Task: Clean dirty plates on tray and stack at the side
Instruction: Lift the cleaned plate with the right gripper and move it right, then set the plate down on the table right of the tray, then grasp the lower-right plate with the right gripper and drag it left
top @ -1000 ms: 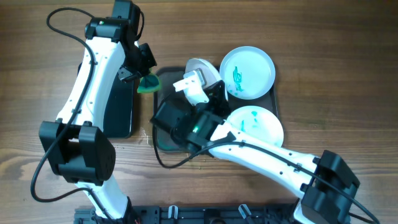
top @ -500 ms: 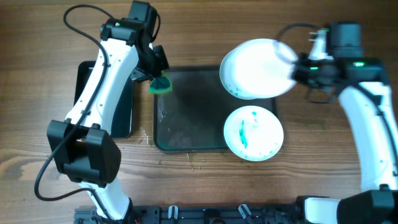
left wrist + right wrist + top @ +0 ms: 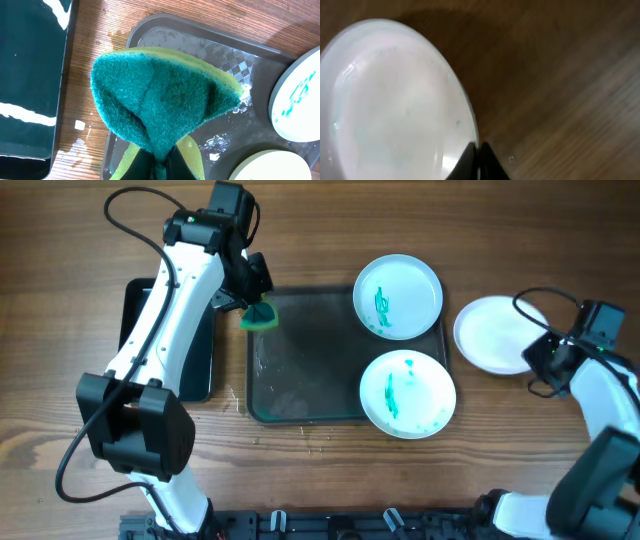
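Left gripper point(image 3: 256, 302) clenched on a folded green sponge point(image 3: 165, 100), held over the far-left corner of the tray point(image 3: 300, 380). On the tray's right end sit two dirty ones, the far smeared plate point(image 3: 398, 297) and the near smeared plate point(image 3: 407, 394). The plain white plate point(image 3: 495, 335) is held low over the table point(image 3: 520, 240) just right of the tray, with the right gripper point(image 3: 477, 152) pinching its rim.

Your overhead view: bright, even, soft shadows. Right wrist view: dim, blurred; glare on the plate point(image 3: 395, 110) beside your right gripper point(image 3: 479, 159).
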Tool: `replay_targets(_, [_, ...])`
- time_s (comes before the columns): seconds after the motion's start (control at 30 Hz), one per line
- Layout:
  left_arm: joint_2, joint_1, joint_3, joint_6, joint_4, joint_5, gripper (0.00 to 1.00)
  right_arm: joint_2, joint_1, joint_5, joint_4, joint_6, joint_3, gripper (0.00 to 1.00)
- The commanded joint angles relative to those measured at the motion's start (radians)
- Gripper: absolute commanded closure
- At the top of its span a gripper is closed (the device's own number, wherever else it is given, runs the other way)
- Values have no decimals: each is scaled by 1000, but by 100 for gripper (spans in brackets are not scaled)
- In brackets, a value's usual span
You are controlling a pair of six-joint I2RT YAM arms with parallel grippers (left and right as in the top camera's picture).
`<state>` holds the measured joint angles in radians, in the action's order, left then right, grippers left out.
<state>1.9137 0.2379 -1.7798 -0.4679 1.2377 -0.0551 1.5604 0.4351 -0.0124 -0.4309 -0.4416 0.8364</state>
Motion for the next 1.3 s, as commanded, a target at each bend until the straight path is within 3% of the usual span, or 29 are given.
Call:
replay_targets(0.0, [-21, 1, -20, 15, -3, -16, 96, 82, 1, -6, 54, -5, -21, 91])
replay_targets(0.07, [-21, 1, -20, 15, -3, -15, 96, 91, 0, -5, 51, -3, -20, 85])
replay_targets(0.17, [-21, 1, -20, 15, -3, -16, 96, 89, 0, 51, -90, 0, 44, 71])
replay_targets(0.27, [-21, 1, -20, 15, -3, -15, 96, 58, 0, 119, -322, 57, 169, 71])
replay_targets(0.4, [-21, 2, -20, 15, -3, -15, 96, 5, -7, 347, -512, 253, 199, 65])
replay_targets(0.57, [-21, 3, -20, 15, -3, -15, 96, 5, -154, 362, -575, 335, 174, 65])
replay_targets(0.67, [-21, 3, -20, 16, -3, -15, 96, 6, -280, 287, -536, 307, 117, 62])
replay_targets(0.8, [-21, 3, -20, 16, -3, -15, 96, 6, -326, 248, -485, 304, 63, 64])
replay_targets(0.97, [-21, 2, -20, 16, -6, -15, 96, 6, -327, 275, -443, 311, 16, 74])
replay_targets(1.13, [-21, 3, -20, 16, -10, -15, 96, 6, -327, 283, -440, 311, 4, 74])
replay_targets(1.27, [-21, 3, -20, 16, -11, -15, 96, 6, -330, 290, -436, 318, 3, 84])
